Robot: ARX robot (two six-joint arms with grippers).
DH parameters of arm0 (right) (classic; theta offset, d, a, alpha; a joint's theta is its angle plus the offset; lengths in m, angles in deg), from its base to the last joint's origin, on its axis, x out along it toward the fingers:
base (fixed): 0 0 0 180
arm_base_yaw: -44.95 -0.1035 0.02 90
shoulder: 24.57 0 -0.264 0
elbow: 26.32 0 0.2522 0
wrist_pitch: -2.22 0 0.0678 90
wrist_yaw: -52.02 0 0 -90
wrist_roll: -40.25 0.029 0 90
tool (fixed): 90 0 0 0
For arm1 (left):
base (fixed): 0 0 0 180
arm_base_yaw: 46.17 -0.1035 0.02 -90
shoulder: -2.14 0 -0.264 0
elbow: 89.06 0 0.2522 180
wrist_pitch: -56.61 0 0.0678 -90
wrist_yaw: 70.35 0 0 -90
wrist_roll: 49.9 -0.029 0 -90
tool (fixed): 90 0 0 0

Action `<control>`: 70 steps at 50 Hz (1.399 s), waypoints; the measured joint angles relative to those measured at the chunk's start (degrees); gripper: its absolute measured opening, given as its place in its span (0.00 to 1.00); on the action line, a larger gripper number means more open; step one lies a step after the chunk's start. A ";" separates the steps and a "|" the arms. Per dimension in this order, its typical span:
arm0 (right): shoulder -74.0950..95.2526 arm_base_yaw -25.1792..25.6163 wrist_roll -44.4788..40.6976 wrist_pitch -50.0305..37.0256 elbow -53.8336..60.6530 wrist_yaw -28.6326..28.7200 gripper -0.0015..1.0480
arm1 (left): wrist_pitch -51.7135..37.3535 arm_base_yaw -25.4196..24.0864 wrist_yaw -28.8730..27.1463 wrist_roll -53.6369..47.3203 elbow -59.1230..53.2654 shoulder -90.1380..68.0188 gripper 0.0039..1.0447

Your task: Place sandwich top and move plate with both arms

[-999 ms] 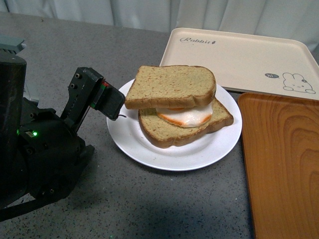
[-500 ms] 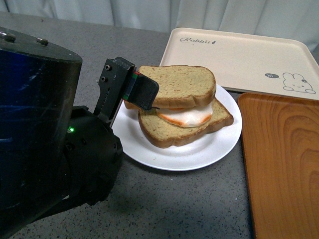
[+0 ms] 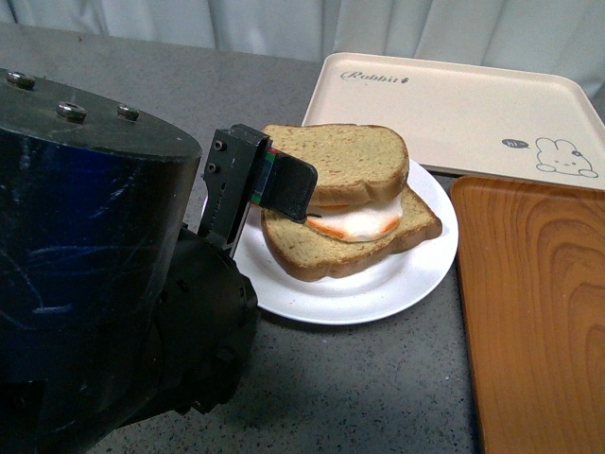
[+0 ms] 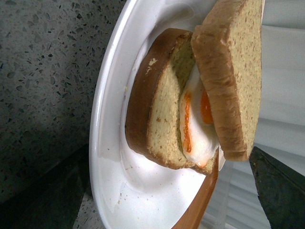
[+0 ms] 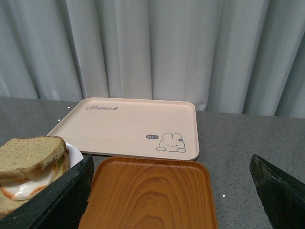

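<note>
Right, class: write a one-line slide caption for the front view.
Left gripper by the white plate, sandwich top resting on the fried egg.

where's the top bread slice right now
In the front view the sandwich top sits mid-frame on the fried egg and lower slice, on the white plate, with the rabbit tray behind it.

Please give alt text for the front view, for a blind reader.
On a white plate, the sandwich top lies over a fried egg and a bottom slice. The bulky black left arm fills the lower left, its claw at the slices' left edge. Behind lies a beige rabbit tray, to the right an orange wooden tray.
</note>
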 joint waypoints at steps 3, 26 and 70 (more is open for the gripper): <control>0.00 0.00 0.00 0.00 0.00 0.00 0.91 | 0.00 0.00 0.00 0.33 0.09 -0.02 0.94; 0.00 0.00 0.00 0.00 0.00 0.00 0.91 | -0.28 0.28 0.72 3.72 0.76 0.00 0.66; 0.00 0.00 0.00 0.00 0.00 0.00 0.91 | -5.27 -4.39 0.20 5.25 -1.16 2.32 0.04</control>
